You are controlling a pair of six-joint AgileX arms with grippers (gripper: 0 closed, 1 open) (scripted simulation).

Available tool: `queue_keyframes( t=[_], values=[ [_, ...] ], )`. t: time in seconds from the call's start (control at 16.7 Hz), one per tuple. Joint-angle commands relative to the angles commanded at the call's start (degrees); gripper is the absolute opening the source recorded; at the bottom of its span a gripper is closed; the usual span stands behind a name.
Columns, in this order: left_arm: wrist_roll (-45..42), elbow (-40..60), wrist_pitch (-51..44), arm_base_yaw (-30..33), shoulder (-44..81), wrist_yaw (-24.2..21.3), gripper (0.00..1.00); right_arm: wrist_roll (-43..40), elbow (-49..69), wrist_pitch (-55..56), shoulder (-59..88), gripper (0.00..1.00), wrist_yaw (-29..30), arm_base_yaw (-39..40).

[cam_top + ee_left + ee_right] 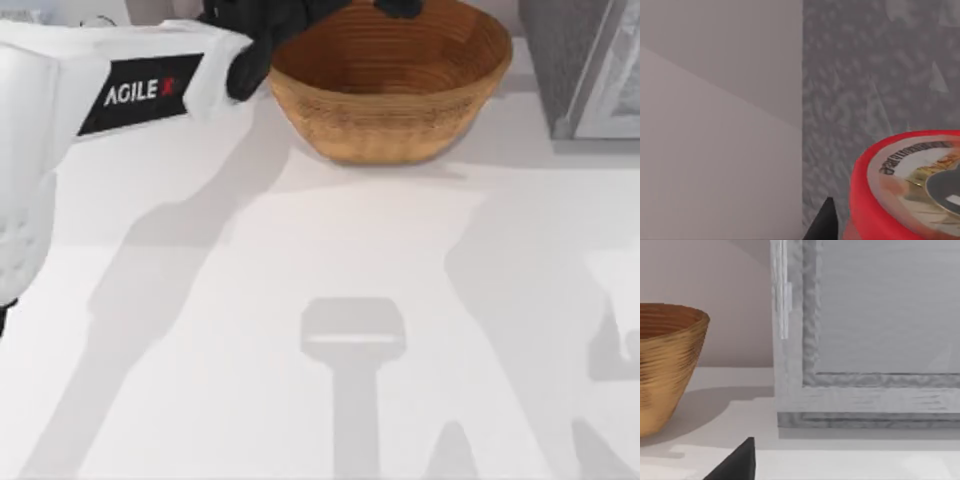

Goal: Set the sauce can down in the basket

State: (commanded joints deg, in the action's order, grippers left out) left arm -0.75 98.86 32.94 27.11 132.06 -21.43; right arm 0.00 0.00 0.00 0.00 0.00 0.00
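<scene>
Red sauce can [890, 200] held in left claw [300, 15], above wicker basket [390, 110] rim, right claw state unclear.

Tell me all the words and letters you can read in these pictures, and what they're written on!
"AGILE X": white letters and a red X on a black plate on the left arm, which reaches toward the basket.
Dark lettering curves round the rim of the sauce can label in the left wrist view: too blurred to read.
</scene>
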Motion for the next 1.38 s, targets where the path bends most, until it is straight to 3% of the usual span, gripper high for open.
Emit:
queue_keyframes(
  t=[0.24, 1.02, 1.38],
  values=[
    [0.0, 0.3, -0.2, 0.1, 0.3, 0.2, 0.0, 0.0, 0.0, 0.0, 0.0, 1.0, 0.0, 0.0],
    [0.0, 0.3, -0.2, 0.1, 0.3, 0.2, 0.98, 0.0, 0.0, 0.0, 0.0, 1.0, 0.0, 0.0],
    [0.0, 0.3, -0.2, 0.1, 0.3, 0.2, 1.0, 0.0, 0.0, 0.0, 0.0, 1.0, 0.0, 0.0]
  ],
)
